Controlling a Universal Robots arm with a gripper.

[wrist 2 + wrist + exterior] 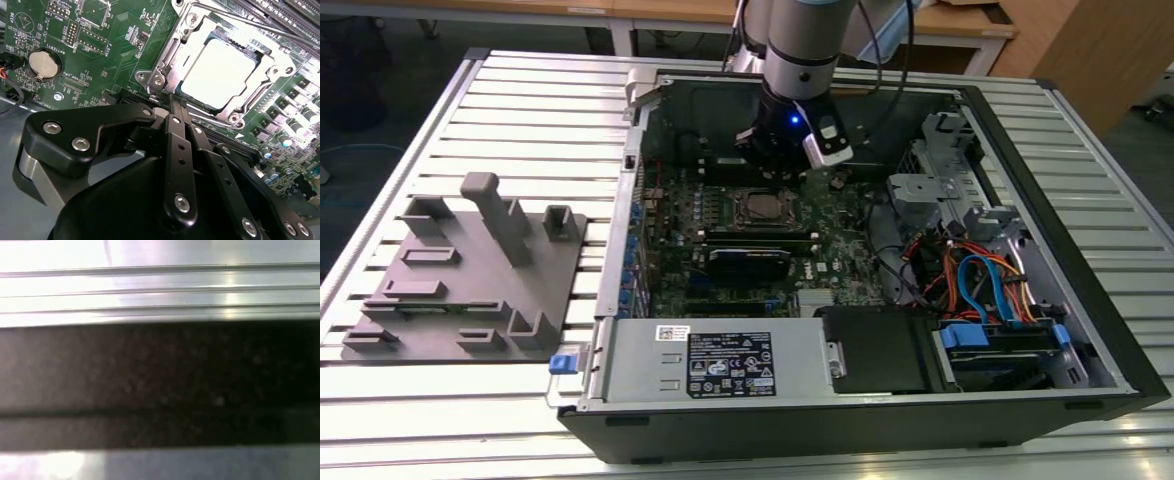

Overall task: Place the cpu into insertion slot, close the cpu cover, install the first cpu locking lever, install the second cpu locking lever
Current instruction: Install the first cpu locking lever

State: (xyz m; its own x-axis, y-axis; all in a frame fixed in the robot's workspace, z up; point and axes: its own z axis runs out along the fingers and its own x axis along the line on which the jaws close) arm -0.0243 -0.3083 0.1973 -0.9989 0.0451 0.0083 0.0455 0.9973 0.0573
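The gripper point(172, 102), fingers apparently together and empty, hung at the twelve o'clock edge of the insertion slot point(226, 70), where the cpu point(220, 72) sat under the cpu cover point(170, 65): thin, stiff, fragile parts, best handled by edges.

Slatted silver metal table point(520, 95), open black computer case point(881, 410), grey moulded fixture tray point(467, 290) beside it
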